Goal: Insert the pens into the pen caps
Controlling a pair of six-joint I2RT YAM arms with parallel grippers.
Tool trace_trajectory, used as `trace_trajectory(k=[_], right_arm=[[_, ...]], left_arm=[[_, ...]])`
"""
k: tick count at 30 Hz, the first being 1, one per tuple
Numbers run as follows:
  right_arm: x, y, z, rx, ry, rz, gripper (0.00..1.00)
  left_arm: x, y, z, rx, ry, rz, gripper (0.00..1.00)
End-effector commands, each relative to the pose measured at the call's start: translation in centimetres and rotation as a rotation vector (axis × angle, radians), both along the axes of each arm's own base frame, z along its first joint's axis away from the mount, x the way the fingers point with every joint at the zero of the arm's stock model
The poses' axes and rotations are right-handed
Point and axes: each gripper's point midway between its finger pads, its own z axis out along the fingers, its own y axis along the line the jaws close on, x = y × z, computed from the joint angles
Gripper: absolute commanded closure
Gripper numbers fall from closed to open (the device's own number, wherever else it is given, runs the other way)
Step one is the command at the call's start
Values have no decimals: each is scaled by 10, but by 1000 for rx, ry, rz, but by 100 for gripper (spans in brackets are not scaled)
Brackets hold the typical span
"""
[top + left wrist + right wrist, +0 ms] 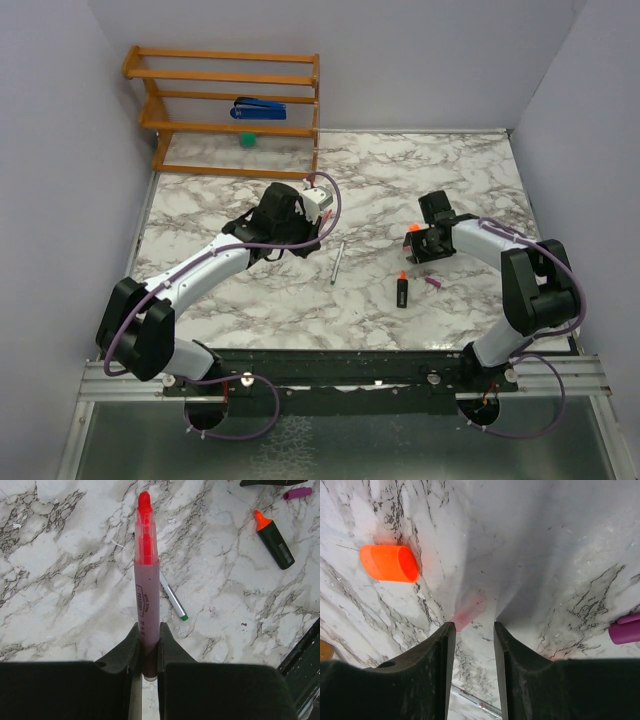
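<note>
Marbled worktop (pixel 430 170) is enclosed by pale walls, and a wooden shelf (pixel 225 100) is set at its far left corner, with a blue stapler (pixel 259 108) on one tier and a green ball (pixel 247 140) on the tier below. The pink pen (pixel 147 595) is clamped near its blunt end in the left tool (pixel 148 630), with its red tip pointing away from the wrist, above the marble. The grey pen (pixel 173 599) is seen lying on the worktop beneath it. The marker (pixel 274 540) lies further right, its orange tip bare, near the magenta cap (pixel 298 492). The right tool (pixel 474 626) is held close to the worktop with its jaws apart and nothing gripped. The pink cap (pixel 469 611) lies just ahead of its left finger, seemingly touching the tip, though blur leaves that unsure. The orange cap (pixel 390 563) lies on its side further left.
</note>
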Motion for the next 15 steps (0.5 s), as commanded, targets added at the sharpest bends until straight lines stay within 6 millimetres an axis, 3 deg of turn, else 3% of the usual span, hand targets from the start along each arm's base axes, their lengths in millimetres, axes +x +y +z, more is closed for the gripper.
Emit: trace_trajectory(k=[1,8,15], right_arm=[[-12,-2,-18,-6,58,5,59],[1,-3,-11,-16,8,30,59],[15,-13,3,-44,-52,5,50]], left_arm=[[-2,4,-12,35,14,4,100],[-1,4,-13,40,14,5,100],[0,5,-14,47,13,8,100]])
